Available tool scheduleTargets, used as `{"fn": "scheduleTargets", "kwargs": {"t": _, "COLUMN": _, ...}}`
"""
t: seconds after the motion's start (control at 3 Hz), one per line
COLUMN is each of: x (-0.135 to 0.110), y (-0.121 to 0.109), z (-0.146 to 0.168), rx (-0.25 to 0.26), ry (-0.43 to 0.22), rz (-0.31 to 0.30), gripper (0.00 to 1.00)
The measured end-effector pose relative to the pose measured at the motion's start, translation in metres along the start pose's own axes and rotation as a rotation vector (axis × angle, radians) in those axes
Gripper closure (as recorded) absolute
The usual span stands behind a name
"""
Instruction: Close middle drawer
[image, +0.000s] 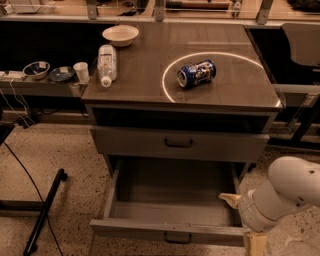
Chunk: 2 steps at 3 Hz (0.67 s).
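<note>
The middle drawer (170, 200) is pulled far out at the bottom of the grey cabinet. Its bare grey box is empty, and its slim front (150, 229) carries a small dark pull (177, 239). My gripper (233, 201) is at the lower right on a thick white arm (285, 197). It sits over the drawer's right wall, near the front right corner. Much of the gripper is hidden behind the arm.
Above the open drawer is a taller shut drawer front (178, 144) with a like handle. On the cabinet top (150, 80) lie a blue can (196, 73), a plastic bottle (106, 64) and a white bowl (120, 35). Bowls and a cup (80, 71) sit on a shelf at the left. A black pole (45, 210) lies on the floor.
</note>
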<state>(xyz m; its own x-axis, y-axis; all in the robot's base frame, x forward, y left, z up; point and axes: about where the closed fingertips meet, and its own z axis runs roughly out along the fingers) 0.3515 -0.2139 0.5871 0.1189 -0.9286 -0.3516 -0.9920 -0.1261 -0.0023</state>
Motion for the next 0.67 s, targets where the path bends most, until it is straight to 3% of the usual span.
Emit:
{"fn": "scheduleTargets", "kwargs": {"t": 0.33, "x": 0.006, "y": 0.002, "z": 0.057, "rx": -0.018, "ry": -0.02, "rz": -0.013, "gripper": 0.17}}
{"fn": "scheduleTargets", "kwargs": {"t": 0.67, "x": 0.005, "y": 0.001, "z": 0.084, "rx": 0.021, "ry": -0.068, "rz": -0.028, "gripper": 0.4}}
